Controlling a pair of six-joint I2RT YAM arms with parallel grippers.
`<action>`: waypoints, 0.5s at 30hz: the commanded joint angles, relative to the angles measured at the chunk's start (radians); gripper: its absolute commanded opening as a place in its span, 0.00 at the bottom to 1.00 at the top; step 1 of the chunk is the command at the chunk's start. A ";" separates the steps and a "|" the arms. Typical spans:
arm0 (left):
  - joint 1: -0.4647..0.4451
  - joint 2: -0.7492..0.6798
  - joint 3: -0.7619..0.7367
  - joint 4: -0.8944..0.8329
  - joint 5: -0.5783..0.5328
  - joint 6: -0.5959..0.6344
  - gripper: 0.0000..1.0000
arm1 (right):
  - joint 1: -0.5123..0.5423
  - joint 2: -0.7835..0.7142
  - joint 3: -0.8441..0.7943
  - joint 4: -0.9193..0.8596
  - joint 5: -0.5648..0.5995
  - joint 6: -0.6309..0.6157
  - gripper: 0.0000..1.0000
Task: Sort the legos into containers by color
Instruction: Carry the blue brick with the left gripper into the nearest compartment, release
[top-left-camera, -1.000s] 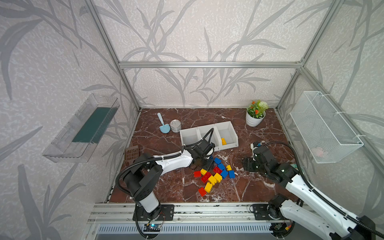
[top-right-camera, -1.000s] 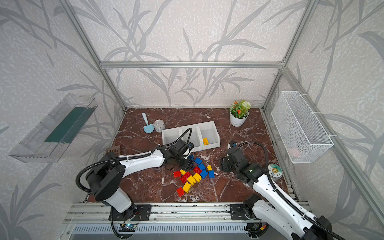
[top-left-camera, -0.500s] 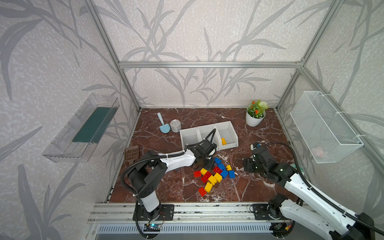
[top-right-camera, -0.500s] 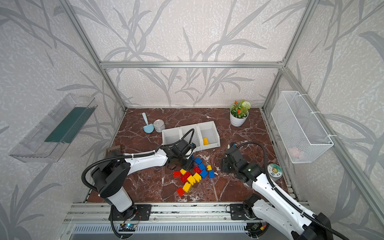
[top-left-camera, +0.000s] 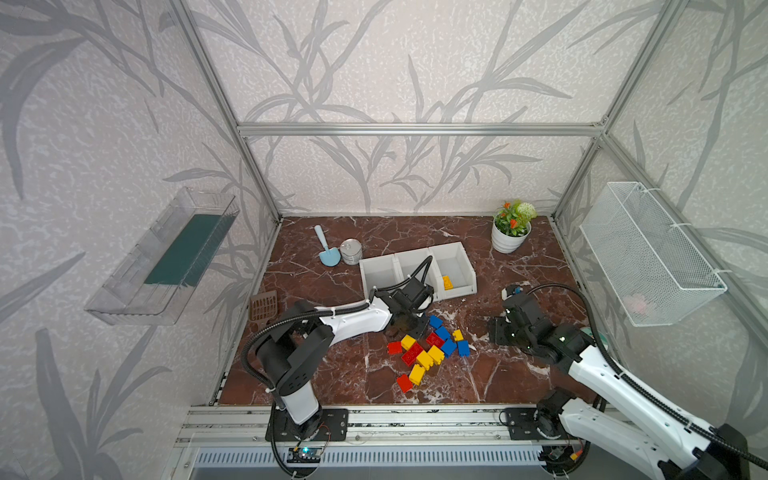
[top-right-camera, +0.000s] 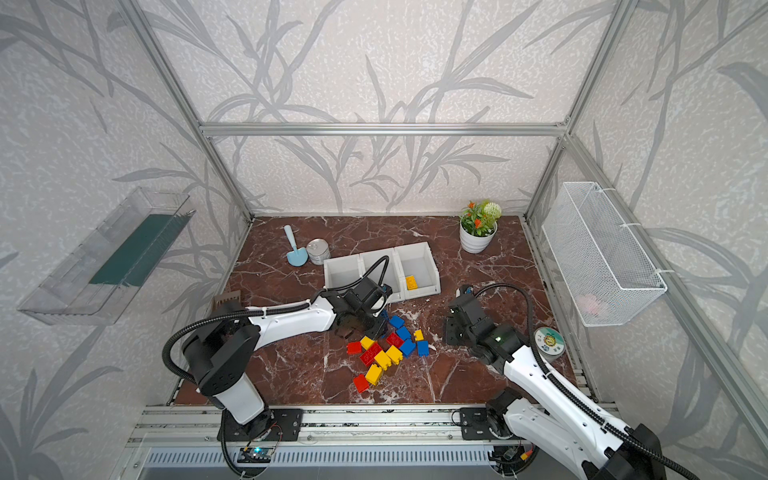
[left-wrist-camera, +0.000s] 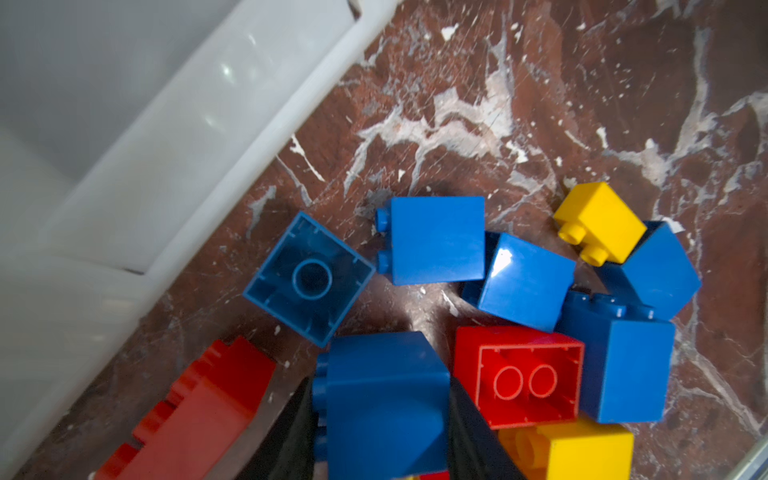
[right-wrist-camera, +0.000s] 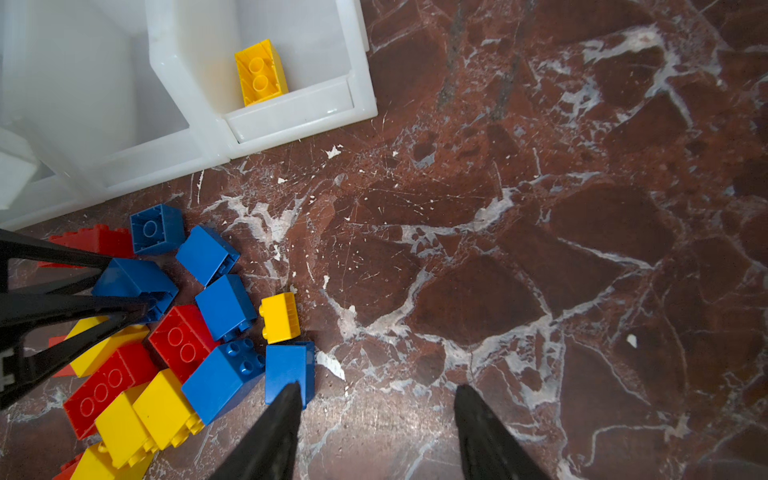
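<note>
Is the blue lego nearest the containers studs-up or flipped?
Flipped: the blue lego shows its hollow underside with a round tube facing up.

Your left pincer (top-right-camera: 365, 328) is low over the desk (top-right-camera: 291, 374) at the far left edge of the legos (top-right-camera: 384, 353), a loose red, blue and yellow heap just in front of the containers (top-right-camera: 340, 270); its jaws are hidden from here. Your right pincer (top-right-camera: 451, 332) sits low to the heap's right, apart from it, and one yellow lego (top-right-camera: 411, 282) lies in the rightmost bin.
</note>
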 joint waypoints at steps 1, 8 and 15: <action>0.004 -0.074 0.066 -0.028 -0.003 0.007 0.39 | 0.006 -0.009 0.043 -0.033 0.021 -0.002 0.59; 0.093 -0.149 0.152 -0.100 -0.169 0.051 0.39 | 0.008 0.003 0.058 -0.035 0.014 -0.012 0.59; 0.289 -0.166 0.101 -0.051 -0.216 0.043 0.39 | 0.008 0.004 0.054 -0.027 0.013 -0.011 0.59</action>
